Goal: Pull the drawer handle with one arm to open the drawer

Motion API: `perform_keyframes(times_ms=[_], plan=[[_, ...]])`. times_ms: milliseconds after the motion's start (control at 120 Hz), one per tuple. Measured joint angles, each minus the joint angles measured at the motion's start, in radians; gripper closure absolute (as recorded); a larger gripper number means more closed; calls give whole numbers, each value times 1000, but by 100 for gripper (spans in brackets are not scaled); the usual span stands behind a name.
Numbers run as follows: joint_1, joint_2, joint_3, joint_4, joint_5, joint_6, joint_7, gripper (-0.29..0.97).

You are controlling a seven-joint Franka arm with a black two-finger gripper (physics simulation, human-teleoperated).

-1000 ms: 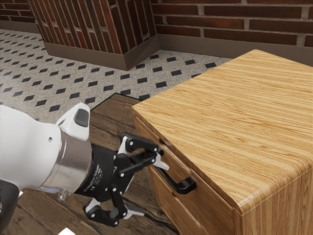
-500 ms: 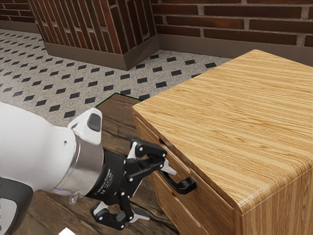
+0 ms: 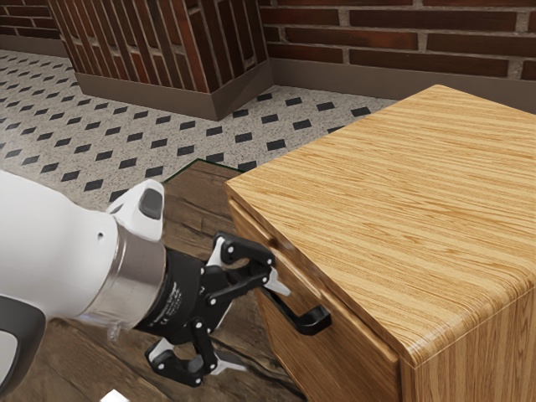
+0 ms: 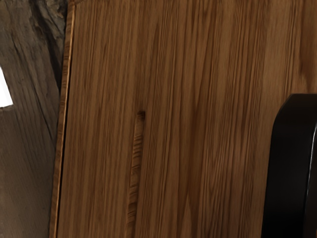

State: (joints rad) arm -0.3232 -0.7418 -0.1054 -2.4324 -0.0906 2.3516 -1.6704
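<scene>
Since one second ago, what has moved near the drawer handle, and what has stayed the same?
The end effector first advanced toward the cabinet, then drew back a little toward the exterior view's left. The black handle shifted slightly the same way, so the drawer may have begun to open. The fingers stay wide open, the upper one at the handle; nothing is clamped. The cabinet has not moved.

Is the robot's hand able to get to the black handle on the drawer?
Probably yes. The gripper is open and sits right beside the handle, and nothing stands between them, so the way looks free.
</scene>
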Motion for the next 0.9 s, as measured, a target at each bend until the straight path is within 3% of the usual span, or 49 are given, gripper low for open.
perform_keyframes(times_ms=[492,900], plan=[[2,-53,42,-2,78,-132,6,1],[-49,-102,43,-25,84,-187,9,1]])
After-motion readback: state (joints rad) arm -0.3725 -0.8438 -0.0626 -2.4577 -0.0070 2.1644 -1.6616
